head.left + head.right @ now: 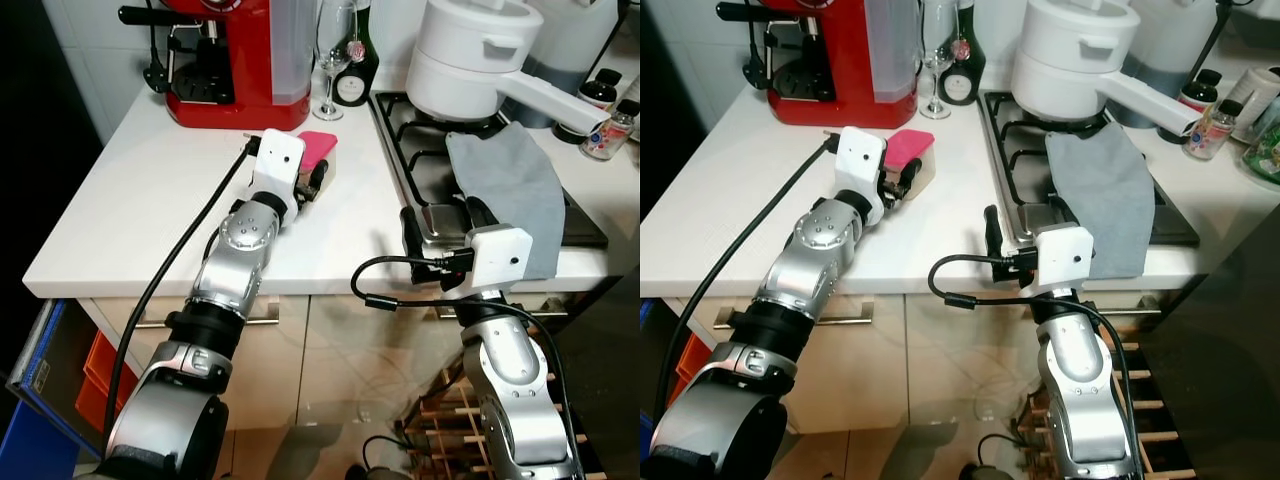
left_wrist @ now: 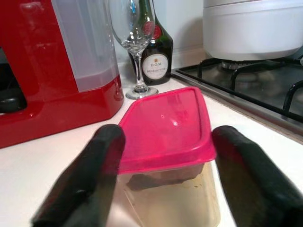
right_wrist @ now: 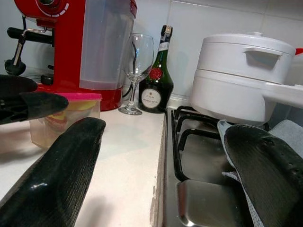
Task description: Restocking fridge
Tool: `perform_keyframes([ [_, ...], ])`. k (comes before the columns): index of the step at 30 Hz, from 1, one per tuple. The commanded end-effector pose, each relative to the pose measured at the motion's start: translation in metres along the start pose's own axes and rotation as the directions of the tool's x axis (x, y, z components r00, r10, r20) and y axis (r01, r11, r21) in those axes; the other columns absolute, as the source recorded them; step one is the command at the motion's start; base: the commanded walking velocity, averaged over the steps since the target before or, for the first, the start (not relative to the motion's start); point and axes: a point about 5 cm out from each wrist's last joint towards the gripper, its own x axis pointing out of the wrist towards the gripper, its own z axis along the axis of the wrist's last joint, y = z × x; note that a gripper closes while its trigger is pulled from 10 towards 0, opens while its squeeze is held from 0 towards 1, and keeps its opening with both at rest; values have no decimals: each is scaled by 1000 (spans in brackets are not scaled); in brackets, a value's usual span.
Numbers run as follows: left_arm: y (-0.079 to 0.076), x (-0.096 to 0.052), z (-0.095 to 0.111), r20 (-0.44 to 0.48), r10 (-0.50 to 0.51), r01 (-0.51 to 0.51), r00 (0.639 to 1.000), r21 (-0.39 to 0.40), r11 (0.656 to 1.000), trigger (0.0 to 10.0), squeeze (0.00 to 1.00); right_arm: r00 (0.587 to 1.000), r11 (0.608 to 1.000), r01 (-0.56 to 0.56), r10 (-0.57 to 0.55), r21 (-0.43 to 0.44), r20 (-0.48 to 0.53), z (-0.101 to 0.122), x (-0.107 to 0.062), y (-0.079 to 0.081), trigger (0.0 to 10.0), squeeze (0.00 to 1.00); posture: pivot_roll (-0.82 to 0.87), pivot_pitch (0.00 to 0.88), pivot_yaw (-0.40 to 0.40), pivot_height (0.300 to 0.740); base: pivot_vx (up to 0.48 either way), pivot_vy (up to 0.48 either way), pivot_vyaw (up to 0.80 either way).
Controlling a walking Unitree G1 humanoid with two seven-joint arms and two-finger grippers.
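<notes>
A clear plastic container with a pink lid (image 2: 168, 127) sits on the white counter (image 1: 150, 190), in front of the red coffee machine. My left gripper (image 1: 315, 177) is at the container, open, with one black finger on each side of it, close to its walls; I cannot tell whether they touch. My right gripper (image 1: 445, 222) is open at the counter's front edge by the hob, holding nothing. In the right wrist view the container (image 3: 66, 111) stands to one side with the left gripper's fingers (image 3: 33, 104) beside it.
A red coffee machine (image 1: 235, 60), a wine glass (image 1: 330, 60) and a dark bottle (image 1: 356, 72) stand at the back. A white pot (image 1: 470, 60) sits on the gas hob, a grey cloth (image 1: 505, 180) lies over its front. Small bottles (image 1: 608, 125) are far right. A wine rack (image 1: 440, 420) is below.
</notes>
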Motion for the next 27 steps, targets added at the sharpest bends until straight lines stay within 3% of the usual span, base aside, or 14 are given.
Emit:
perform_keyframes([
  [1,-5,1,-12,-68,-36,36,997,1,999,0,0,1000,1000,-2,2,-11,18,2,2,-1,10000,0,-17,0,-27,740,0,0,0],
  [8,0,-3,5,30,-27,27,999,-28,999,0,0,1000,1000,1,-1,-10,26,2,5,-1,10000,0,-12,0,-22,740,0,0,0],
  [12,1,-8,38,204,-22,29,979,-29,999,0,0,999,1000,11,-10,-8,30,2,9,-3,10000,0,-7,0,-23,740,0,0,0],
  [14,0,-12,58,301,-42,33,953,35,999,0,0,999,1000,8,-8,-9,35,2,11,-3,10000,0,1,0,-26,740,0,0,0],
  [20,-5,-18,71,355,-90,66,931,79,995,0,0,999,1000,2,-1,-6,42,2,14,-1,10000,0,13,0,-27,740,0,0,0],
  [25,-7,-19,60,287,-111,98,952,61,993,0,0,999,1000,1,0,-2,43,1,15,0,10000,0,16,0,-26,740,0,0,0],
  [26,-6,-20,53,261,-109,102,959,39,994,10000,0,999,1000,0,0,0,44,1,15,1,10000,0,12,0,-23,740,0,0,0],
  [27,-6,-21,52,266,-106,102,958,30,994,10000,0,999,1000,0,0,0,45,1,15,1,10000,0,12,0,-23,740,0,0,0],
])
